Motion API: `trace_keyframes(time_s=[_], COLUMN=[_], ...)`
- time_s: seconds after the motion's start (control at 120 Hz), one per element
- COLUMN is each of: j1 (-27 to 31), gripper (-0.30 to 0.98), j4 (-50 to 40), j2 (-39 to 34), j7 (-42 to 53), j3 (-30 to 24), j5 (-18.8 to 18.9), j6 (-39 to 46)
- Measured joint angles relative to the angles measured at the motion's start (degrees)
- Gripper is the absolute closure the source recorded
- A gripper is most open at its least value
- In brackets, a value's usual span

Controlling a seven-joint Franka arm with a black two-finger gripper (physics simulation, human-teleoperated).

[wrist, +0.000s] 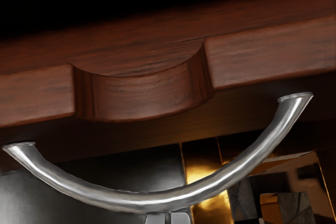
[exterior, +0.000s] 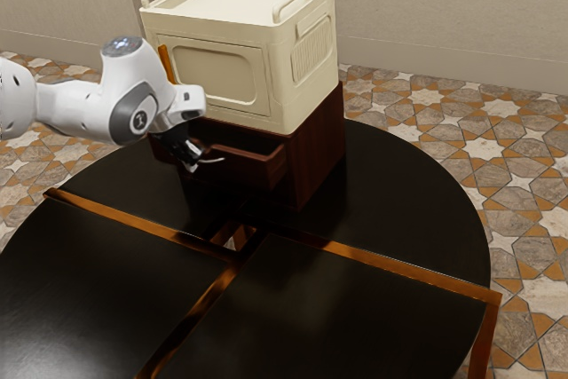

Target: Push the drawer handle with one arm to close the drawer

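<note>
Exterior looks down from afar; wrist (very close) shares the drawer (wrist: 268, 61).

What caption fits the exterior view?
A Franka arm's black gripper at the silver handle of a partly open drawer, below a cream box.

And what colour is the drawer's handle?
The curved drawer handle is shiny silver, showing best in the wrist view.

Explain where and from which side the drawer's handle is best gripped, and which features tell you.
Probably the middle of the handle, approached from in front of the drawer front, closing across the bar. Its two ends meet the drawer front, while the smooth metal curve bows outward, so mid-bar seems to leave most room behind it.
</note>
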Motion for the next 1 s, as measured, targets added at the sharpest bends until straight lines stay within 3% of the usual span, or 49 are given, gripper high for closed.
trace_keyframes(time_s=[1.0], j1=[-0.97], gripper=[0.78], j4=[11.10], j2=[9.96], j7=[0.59], j3=[-0.07], j5=[-1.12], j6=[3.97])
